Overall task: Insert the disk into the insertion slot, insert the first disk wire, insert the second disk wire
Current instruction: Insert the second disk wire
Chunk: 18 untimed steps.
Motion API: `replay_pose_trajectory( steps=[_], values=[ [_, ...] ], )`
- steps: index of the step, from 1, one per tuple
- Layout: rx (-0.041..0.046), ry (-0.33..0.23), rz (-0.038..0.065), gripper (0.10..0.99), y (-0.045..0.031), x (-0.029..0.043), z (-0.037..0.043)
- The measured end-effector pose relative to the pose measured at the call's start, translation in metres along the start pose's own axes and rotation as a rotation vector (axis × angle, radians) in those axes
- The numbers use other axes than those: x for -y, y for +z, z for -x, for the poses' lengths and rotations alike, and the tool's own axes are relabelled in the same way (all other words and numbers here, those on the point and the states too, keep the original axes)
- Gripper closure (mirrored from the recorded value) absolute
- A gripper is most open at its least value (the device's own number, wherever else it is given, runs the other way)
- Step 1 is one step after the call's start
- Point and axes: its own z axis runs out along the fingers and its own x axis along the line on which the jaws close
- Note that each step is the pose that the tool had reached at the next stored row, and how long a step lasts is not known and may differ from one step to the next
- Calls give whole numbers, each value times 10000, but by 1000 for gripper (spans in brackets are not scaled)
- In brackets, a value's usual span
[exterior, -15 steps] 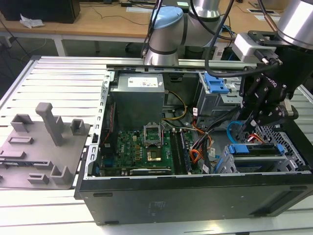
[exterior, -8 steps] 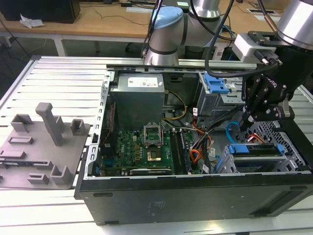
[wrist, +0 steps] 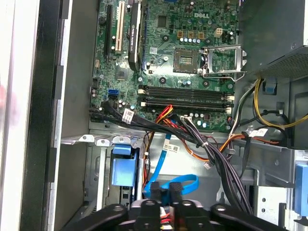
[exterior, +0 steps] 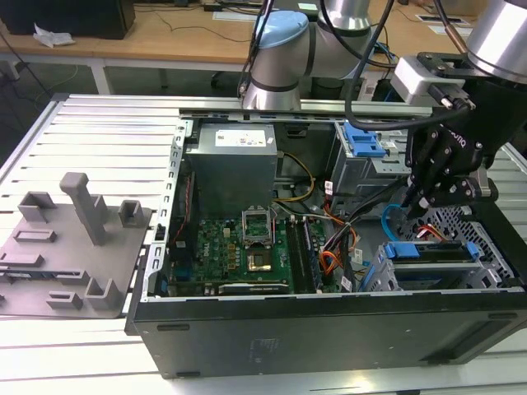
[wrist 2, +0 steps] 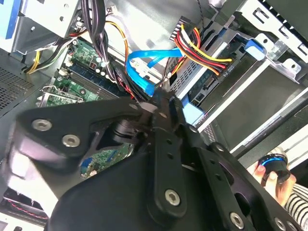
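In the exterior view the disk (exterior: pixel 432 253), in its blue carrier, lies in the perforated silver insertion slot (exterior: pixel 458 220) at the case's front right corner. My black gripper (exterior: pixel 434 191) hangs just above its rear end. A bundle of red, yellow and black wires ends in a black plug (wrist 2: pixel 217 67) seated at the disk's edge. The light-blue second disk wire (wrist 2: pixel 147 60) loops up from the fingertips, and my gripper (wrist 2: pixel 160 95) appears shut on its end. That same blue loop (wrist: pixel 179 184) rises just in front of the gripper (wrist: pixel 165 208) in the first wrist view.
The open computer case (exterior: pixel 329 321) lies on a slatted metal table (exterior: pixel 99 132). Motherboard (exterior: pixel 235 247) and power supply (exterior: pixel 230 169) fill its left half. Black cable bundles (wrist: pixel 216 159) cross near the bay. A grey fixture (exterior: pixel 74 239) stands at the exterior view's left. A hand (wrist 2: pixel 275 169) shows beside the case.
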Motion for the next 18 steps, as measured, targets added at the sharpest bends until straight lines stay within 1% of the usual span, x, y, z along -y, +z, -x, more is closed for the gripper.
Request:
replay_pose_trajectory(
  steps=[1, 3, 4, 5, 9, 10, 16, 17, 18],
  values=[
    [0, 0, 0, 847, 0, 0, 0],
    [-9, 0, 1, 847, 21, 1, 0],
    [-79, 4, 5, 847, 41, 2, 0],
    [-107, 5, 7, 847, 44, 3, 0],
    [-112, 6, 7, 859, 44, 2, -2],
    [-113, 6, 7, 922, 44, 2, -2],
    [-119, 6, 8, 925, 44, 2, -5],
    [-122, 6, 8, 925, 43, 2, -9],
    [-120, 6, 7, 925, 44, 0, -32]
  ],
)
